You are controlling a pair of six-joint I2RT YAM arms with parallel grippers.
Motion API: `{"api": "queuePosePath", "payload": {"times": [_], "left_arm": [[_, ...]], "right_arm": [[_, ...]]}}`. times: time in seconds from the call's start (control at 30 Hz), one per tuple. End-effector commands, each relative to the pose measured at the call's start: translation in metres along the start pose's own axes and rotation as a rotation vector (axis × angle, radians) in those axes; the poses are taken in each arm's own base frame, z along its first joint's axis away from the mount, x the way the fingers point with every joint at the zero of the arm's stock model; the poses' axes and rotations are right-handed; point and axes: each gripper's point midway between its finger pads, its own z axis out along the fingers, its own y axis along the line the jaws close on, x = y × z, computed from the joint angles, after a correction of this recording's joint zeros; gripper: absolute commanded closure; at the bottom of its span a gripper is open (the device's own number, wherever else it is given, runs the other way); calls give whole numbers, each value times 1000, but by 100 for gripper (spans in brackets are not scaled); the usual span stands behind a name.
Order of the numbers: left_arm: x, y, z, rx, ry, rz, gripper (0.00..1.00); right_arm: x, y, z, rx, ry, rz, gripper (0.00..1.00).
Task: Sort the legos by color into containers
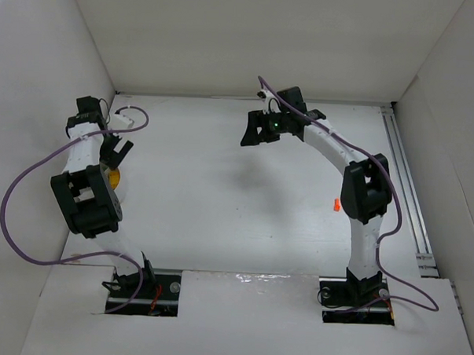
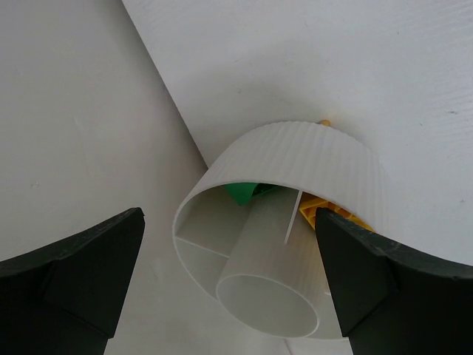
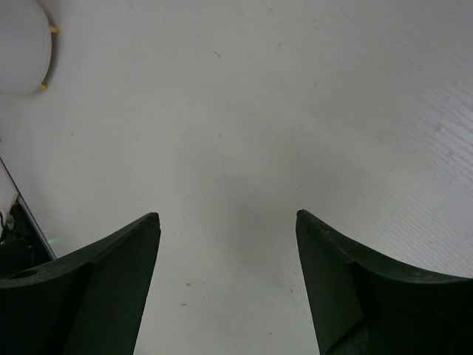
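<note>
In the left wrist view a ribbed translucent cup (image 2: 310, 163) stands upright beside the side wall, its mouth toward me. A smaller translucent cup (image 2: 270, 285) is nested inside it, with a green lego (image 2: 247, 194) and a yellow lego (image 2: 329, 211) behind it. My left gripper (image 2: 229, 216) is open, one finger on each side of the cup's mouth, holding nothing. My right gripper (image 3: 227, 214) is open and empty over bare white floor. In the top view the left gripper (image 1: 118, 150) is by the left wall and the right gripper (image 1: 253, 131) is at mid-back. One orange lego (image 1: 337, 204) lies beside the right arm.
A yellow-orange patch (image 1: 111, 177) shows under the left arm by the left wall. The right wrist view shows a whitish cup (image 3: 22, 44) with yellow bits at its rim at the far top left. White walls enclose the floor, with a rail (image 1: 406, 177) along the right side.
</note>
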Motion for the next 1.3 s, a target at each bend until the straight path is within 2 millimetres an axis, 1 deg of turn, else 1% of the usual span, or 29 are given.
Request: {"api": "queuePosePath", "payload": {"times": [0.0, 0.07, 0.1, 0.2, 0.23, 0.3, 0.37, 0.4, 0.43, 0.47, 0.53, 0.57, 0.63, 0.67, 0.73, 0.8, 0.83, 0.87, 0.9, 0.93, 0.97, 1.03, 1.07, 1.1, 1.13, 1.17, 1.2, 1.23, 1.27], "left_arm": [[6, -4, 5, 3, 23, 10, 0], [3, 1, 5, -21, 15, -1, 0], [7, 0, 6, -22, 29, 0, 0], [7, 3, 8, -38, 29, -1, 0], [7, 3, 8, -38, 29, -1, 0], [5, 10, 8, -74, 25, -5, 0], [5, 10, 7, -81, 18, -15, 0], [2, 15, 3, -106, 8, -18, 0], [3, 16, 5, -117, 10, -19, 0], [2, 21, 1, -140, 1, -23, 0], [-1, 26, -1, -172, -13, -37, 0], [2, 23, 1, -165, -6, -36, 0], [-4, 36, -7, -226, -31, -46, 0], [-2, 37, -6, -235, -26, -47, 0], [-5, 46, -15, -271, -56, -73, 0], [-6, 49, -16, -288, -61, -86, 0], [-9, 53, -21, -307, -81, -99, 0], [-10, 62, -28, -341, -106, -114, 0], [-12, 60, -27, -332, -116, -121, 0], [-12, 66, -33, -347, -136, -133, 0], [-17, 69, -41, -358, -162, -147, 0], [-22, 75, -50, -360, -207, -162, 0], [-27, 76, -52, -353, -228, -159, 0], [-24, 75, -57, -339, -230, -163, 0], [-32, 74, -62, -317, -263, -155, 0], [-32, 74, -66, -287, -280, -158, 0], [-21, 61, -63, -200, -248, -152, 0], [-29, 48, -62, -116, -277, -126, 0], [-30, 49, -69, -87, -283, -100, 0]], "right_arm": [[-18, 3, -2, -8, -39, -14, 21], [-20, 3, -3, 1, -41, -14, 21], [-20, 3, -3, 1, -41, -14, 21], [-17, 0, 0, 3, -33, -9, 21], [-20, 1, -1, 1, -41, -14, 21], [-20, 1, -1, 1, -41, -14, 21], [-20, 1, -1, 1, -41, -14, 21], [-24, 3, -3, 0, -48, -19, 21], [-24, 3, -3, 0, -48, -19, 21], [-21, 0, 1, 1, -41, -14, 21], [-21, 0, 1, 1, -41, -14, 21], [-19, 0, 0, 3, -33, -9, 21], [-23, 1, -1, 1, -41, -14, 21], [-23, 1, -1, 1, -41, -14, 21], [-23, 1, -1, 1, -41, -14, 21], [-20, -1, 2, 3, -33, -9, 21], [-20, -1, 2, 3, -33, -9, 21], [-23, 0, 1, 1, -41, -14, 21], [-23, 0, 1, 1, -41, -14, 21], [-23, 0, 1, 1, -41, -14, 21], [-23, 0, 1, 1, -41, -14, 21], [-26, 3, 0, -9, -46, -19, 21], [-26, 3, 0, -9, -46, -19, 21], [-26, 3, 0, -9, -46, -19, 21], [-25, 8, 2, -15, -42, -24, 21], [-25, 8, 2, -15, -42, -24, 21], [-25, 8, 2, -15, -42, -24, 21], [-25, 8, 2, -15, -42, -24, 21], [-25, 8, 2, -15, -42, -24, 21]]}}
